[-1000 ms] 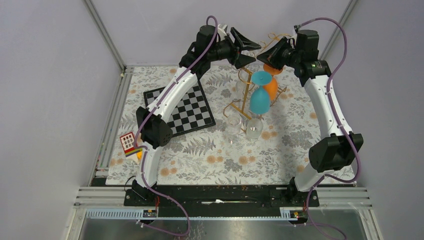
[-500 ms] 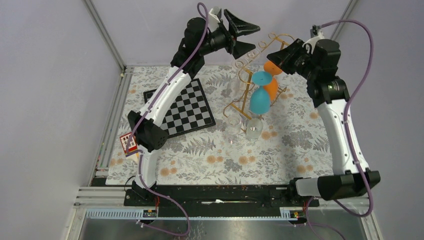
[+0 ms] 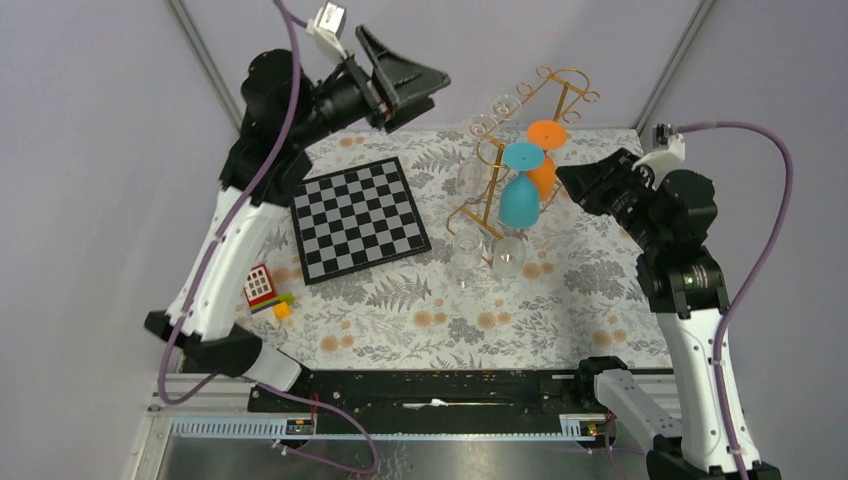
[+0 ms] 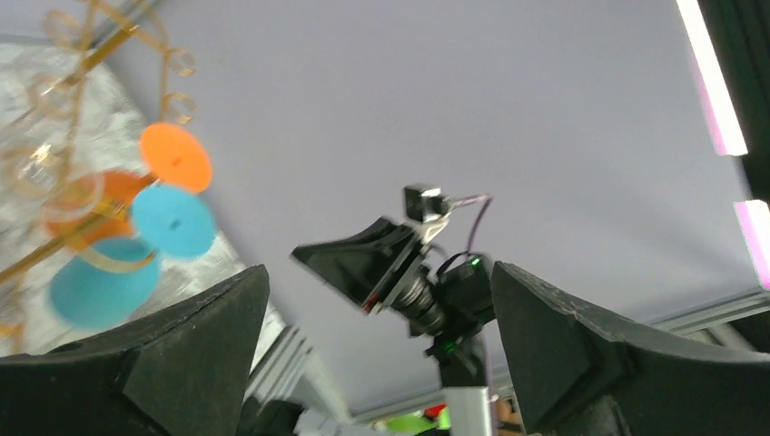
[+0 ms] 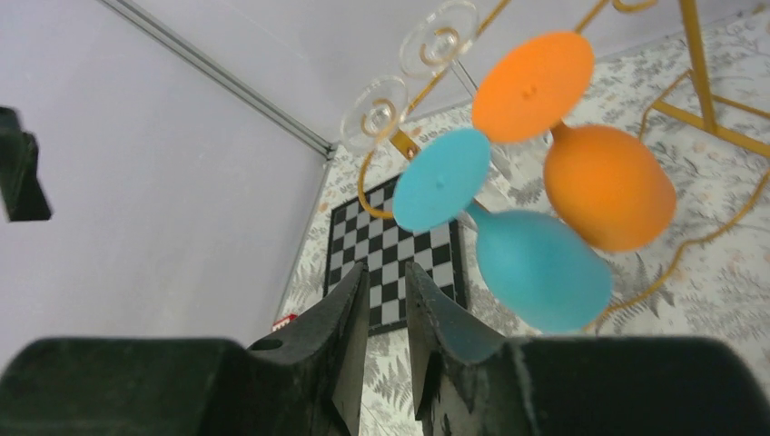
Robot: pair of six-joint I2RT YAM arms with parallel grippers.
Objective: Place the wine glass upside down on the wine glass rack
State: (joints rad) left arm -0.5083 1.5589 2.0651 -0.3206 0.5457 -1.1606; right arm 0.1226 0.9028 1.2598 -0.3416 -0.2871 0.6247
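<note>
On the gold wire rack, 2 coloured glasses hang bowl-down: the orange wine glass and, touching or just about touching it on the near side, the teal wine glass. Each has its foot up on the rails. 2 clear glasses sit further along the same rails, feet up as well. At the rack's near end there are 2 more clear bowls, and honestly I can't tell if they hang or stand on the floral cloth.

Right gripper is off to the rack's right, pointed at the coloured pair. Its fingers are only a narrow slit apart with nothing in it. Left gripper is up high, well to the rack's left above the chessboard, spread wide and empty.

My read: the hanging step looks done for the orange and teal ones, and this is the let-go, arms-clear part.

If one of those near clear glasses is next, the move calls for:
- gripping it by the stem
- turning it over
- sliding the foot between the rails from the open end
- staying clear of the 2 coloured bowls, which hang close enough to knock
</note>
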